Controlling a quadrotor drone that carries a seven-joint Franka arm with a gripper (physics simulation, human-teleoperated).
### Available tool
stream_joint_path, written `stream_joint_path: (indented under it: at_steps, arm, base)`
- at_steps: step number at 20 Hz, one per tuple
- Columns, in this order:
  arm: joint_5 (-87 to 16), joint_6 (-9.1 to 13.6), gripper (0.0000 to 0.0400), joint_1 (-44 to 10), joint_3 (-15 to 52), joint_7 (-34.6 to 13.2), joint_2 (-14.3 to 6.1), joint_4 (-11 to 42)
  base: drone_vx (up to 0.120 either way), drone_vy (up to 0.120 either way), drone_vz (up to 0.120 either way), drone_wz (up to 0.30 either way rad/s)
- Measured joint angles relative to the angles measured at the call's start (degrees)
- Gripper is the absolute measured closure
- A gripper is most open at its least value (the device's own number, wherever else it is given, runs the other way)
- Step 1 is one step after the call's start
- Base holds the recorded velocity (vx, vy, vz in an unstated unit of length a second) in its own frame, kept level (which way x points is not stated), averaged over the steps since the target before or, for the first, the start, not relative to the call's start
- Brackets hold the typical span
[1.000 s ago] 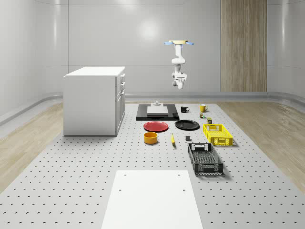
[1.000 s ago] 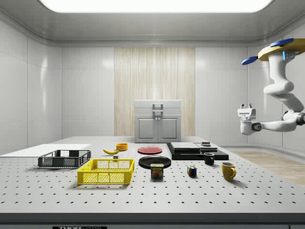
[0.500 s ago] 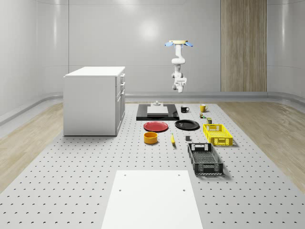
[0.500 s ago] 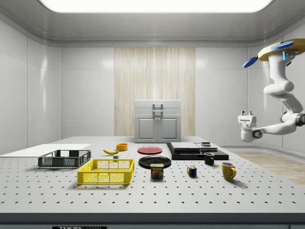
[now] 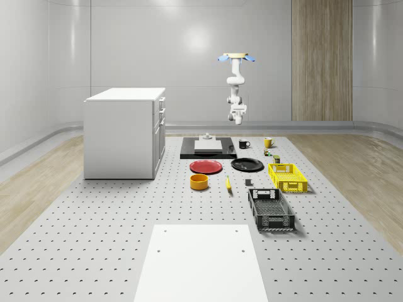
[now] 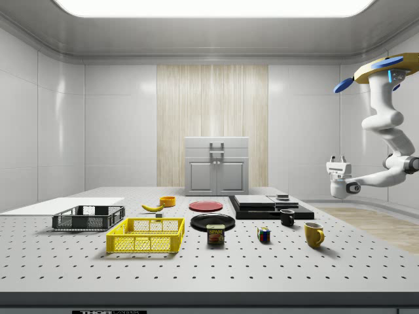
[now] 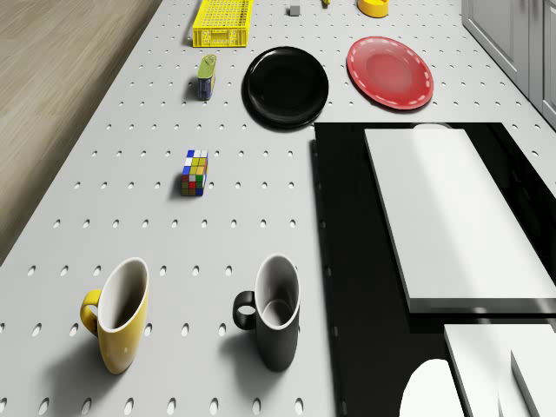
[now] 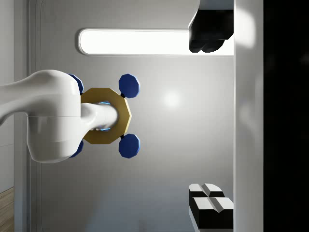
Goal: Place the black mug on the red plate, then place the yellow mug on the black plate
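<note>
The whole-scene camera stands at the near end of the table (image 5: pixel 94 251), raised, facing down its length toward the far wall, distant from the objects. The side camera sits low at the table's edge, facing across it toward the cabinet (image 6: pixel 216 167). Both views share the red plate (image 5: pixel 206 167), the black plate (image 6: pixel 212 222) and the hovering drone (image 5: pixel 236 57). The drone camera looks steeply down, close on the black mug (image 7: pixel 276 313) and yellow mug (image 7: pixel 121 315). The wrist camera faces upward at the drone's underside.
</note>
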State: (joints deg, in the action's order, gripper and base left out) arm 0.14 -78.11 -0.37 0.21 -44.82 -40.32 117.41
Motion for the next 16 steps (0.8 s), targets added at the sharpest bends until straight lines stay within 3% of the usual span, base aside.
stream_joint_path:
  at_steps: [6,10,16]
  arm:
    - [0.0,0.1,0.0000,0.0,0.0,0.0,0.1,-0.4]
    - [0.0,-0.1,0.0000,-0.1,0.1,0.0,0.0,-0.4]
    - [0.0,-0.3,0.0000,-0.1,0.1,0.0,-0.2,-0.2]
  base:
    - [0.120,0.000,0.000,0.000]
    - [0.120,-0.100,0.000,0.000]
    - [0.093,-0.007,0.000,0.000]
